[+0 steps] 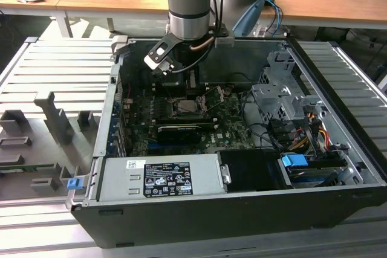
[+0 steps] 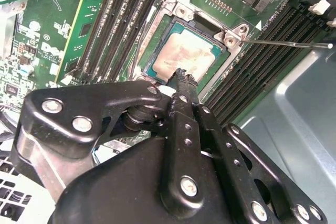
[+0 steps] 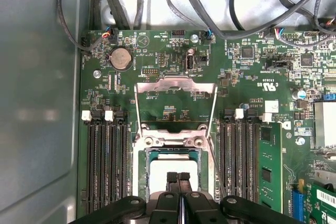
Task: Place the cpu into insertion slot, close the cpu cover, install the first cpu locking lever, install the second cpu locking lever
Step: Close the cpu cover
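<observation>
Starting at the exterior view's left: a ribbed grey metal bench [image 1: 54,70] carries an open black computer case [image 1: 242,222], its interior facing up. Nearest the camera inside it sits a box-shaped silvery power supply [image 1: 208,173] bearing a printed label. Beyond that lies the green circuit board [image 1: 233,128], flat and studded with small components. The arm [image 1: 188,4], a smooth grey cylinder, hangs down into the case over the board's middle.

The gripper [image 3: 178,178], matt black metal with bolted linkages, has its two narrow fingers pressed together with nothing between them. In the second wrist view the fingertips [image 2: 185,81] meet at the edge of the cpu [image 2: 189,56]; whether they touch it cannot be told. The cpu, a thin square with a pale, smeared metal face, lies flat inside the insertion slot [image 2: 180,10], a square socket with a silvery rim. The cpu cover [image 3: 176,84], a thin bright metal frame with a large square window, stands swung open, clear of the socket. One locking lever [image 2: 283,43], a thin straight steel rod, juts free from a corner of the slot. Long black memory slots [image 3: 102,166] flank the socket on both sides.

Towards the exterior view's right: a perforated silvery drive cage [image 1: 275,98], bundled coloured cables [image 1: 314,134] and a blue plastic connector [image 1: 295,162].
</observation>
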You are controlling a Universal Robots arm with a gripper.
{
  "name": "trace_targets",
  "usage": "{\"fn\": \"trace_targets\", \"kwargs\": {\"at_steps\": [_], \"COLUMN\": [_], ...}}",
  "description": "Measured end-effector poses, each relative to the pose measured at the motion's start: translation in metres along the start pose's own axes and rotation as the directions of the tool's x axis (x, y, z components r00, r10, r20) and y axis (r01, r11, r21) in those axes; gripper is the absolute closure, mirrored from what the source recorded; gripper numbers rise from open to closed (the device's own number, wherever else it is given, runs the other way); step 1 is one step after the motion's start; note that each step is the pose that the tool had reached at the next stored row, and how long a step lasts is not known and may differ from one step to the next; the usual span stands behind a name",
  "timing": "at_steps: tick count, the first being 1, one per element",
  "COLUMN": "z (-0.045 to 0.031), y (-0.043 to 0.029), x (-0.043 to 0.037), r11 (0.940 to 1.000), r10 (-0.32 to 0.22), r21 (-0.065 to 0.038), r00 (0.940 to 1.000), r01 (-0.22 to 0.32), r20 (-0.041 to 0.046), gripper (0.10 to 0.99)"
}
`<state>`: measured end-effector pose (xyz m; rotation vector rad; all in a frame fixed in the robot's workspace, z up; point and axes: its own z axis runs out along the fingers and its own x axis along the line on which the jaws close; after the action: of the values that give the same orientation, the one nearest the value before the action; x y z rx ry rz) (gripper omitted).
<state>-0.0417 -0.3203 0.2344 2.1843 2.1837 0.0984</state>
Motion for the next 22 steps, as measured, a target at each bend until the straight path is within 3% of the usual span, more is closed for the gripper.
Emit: {"fn": "trace_targets", "kwargs": {"at_steps": [9,12,15,22], "z": [-0.0032,-0.0066,-0.0155,-0.0210], "y": [0.0003,0.0005,0.0013,0.0017], "x": [0.0000,0.0002,0.0005,0.0006], "r11": [1.0000,1.0000,1.0000,1.0000], "r10": [0.000,0.000,0.000,0.000], "r21": [0.000,0.000,0.000,0.000], "r00": [1.0000,1.0000,1.0000,1.0000], "r01": [0.000,0.000,0.000,0.000], "r20": [0.0029,0.0039,0.0047,0.0046], "gripper": [0.980,0.980,0.980,0.980]}}
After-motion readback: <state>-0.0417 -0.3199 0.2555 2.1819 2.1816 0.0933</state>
